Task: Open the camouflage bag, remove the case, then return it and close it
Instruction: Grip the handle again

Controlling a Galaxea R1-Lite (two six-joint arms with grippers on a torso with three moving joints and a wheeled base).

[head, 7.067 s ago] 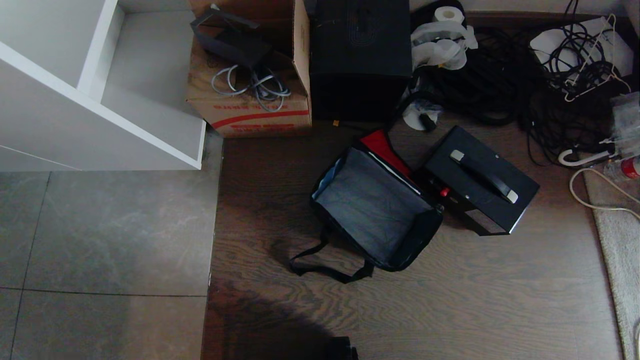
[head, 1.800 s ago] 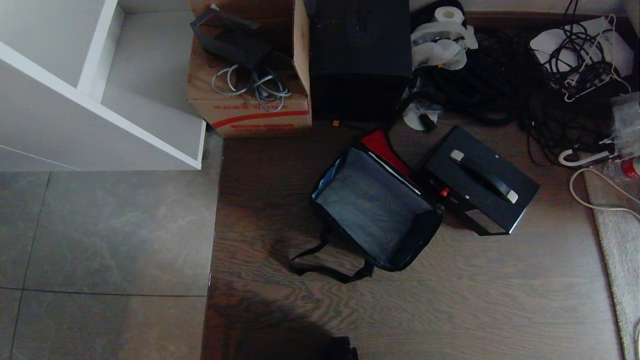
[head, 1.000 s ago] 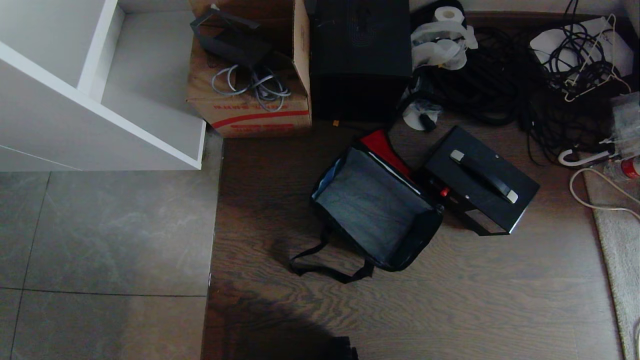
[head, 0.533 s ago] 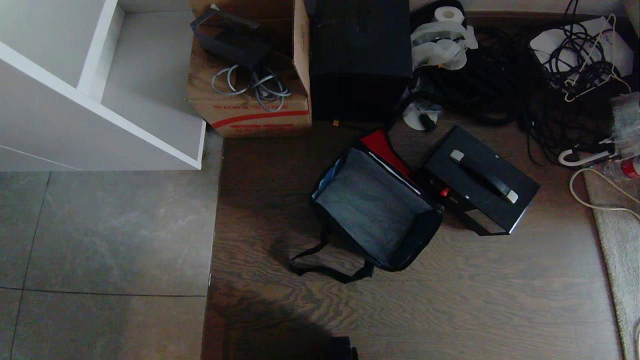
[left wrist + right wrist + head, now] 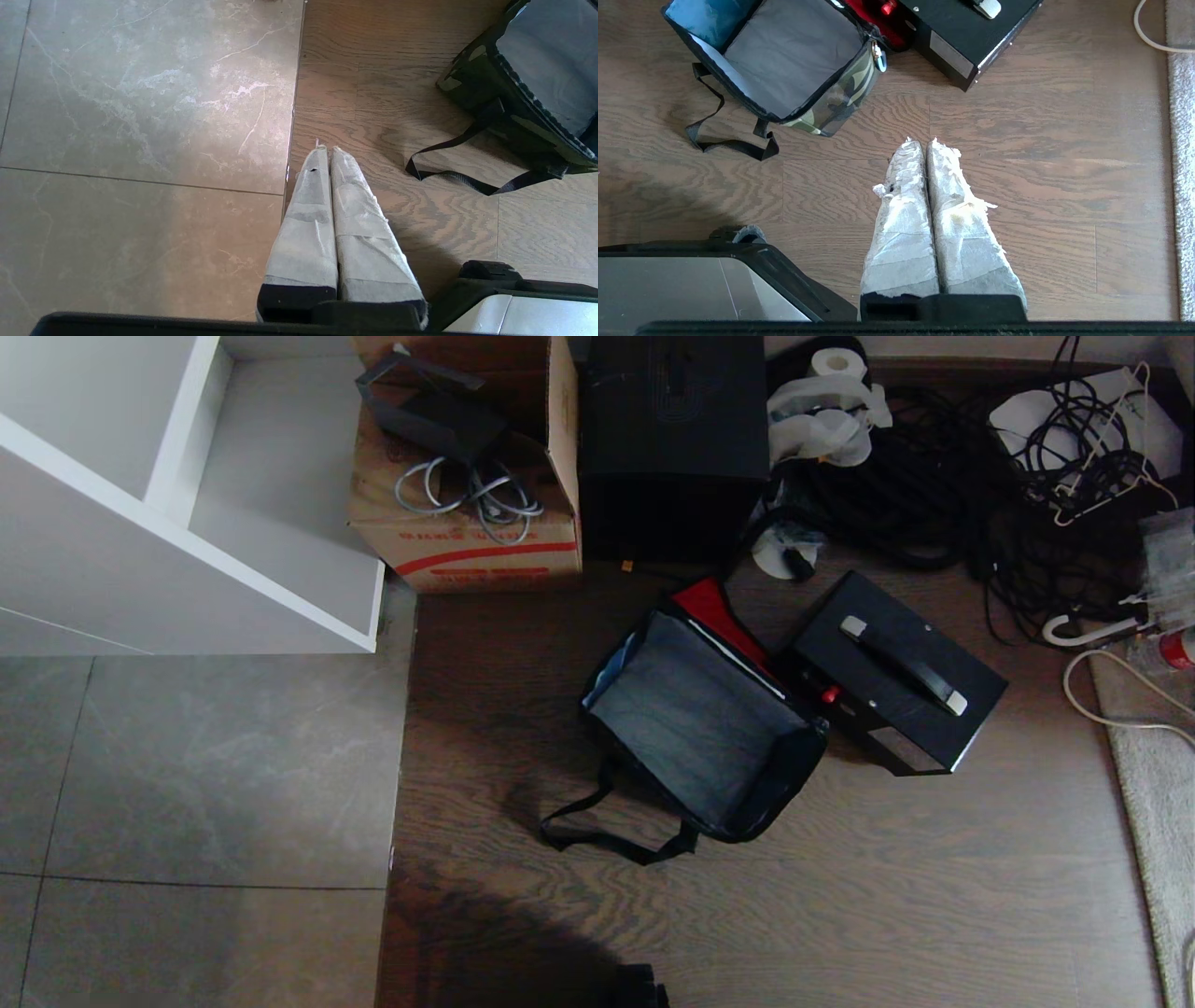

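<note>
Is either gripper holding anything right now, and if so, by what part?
Nothing is held. The left gripper and right gripper are both shut on nothing above the floor, apart from the open camouflage bag and the case.

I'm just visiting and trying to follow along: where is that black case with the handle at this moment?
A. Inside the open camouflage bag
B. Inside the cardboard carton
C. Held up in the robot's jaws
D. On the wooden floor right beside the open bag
D: the case sits on the wooden floor against the side of the open camouflage bag, whose grey inside is bare, and neither gripper holds anything.
</note>
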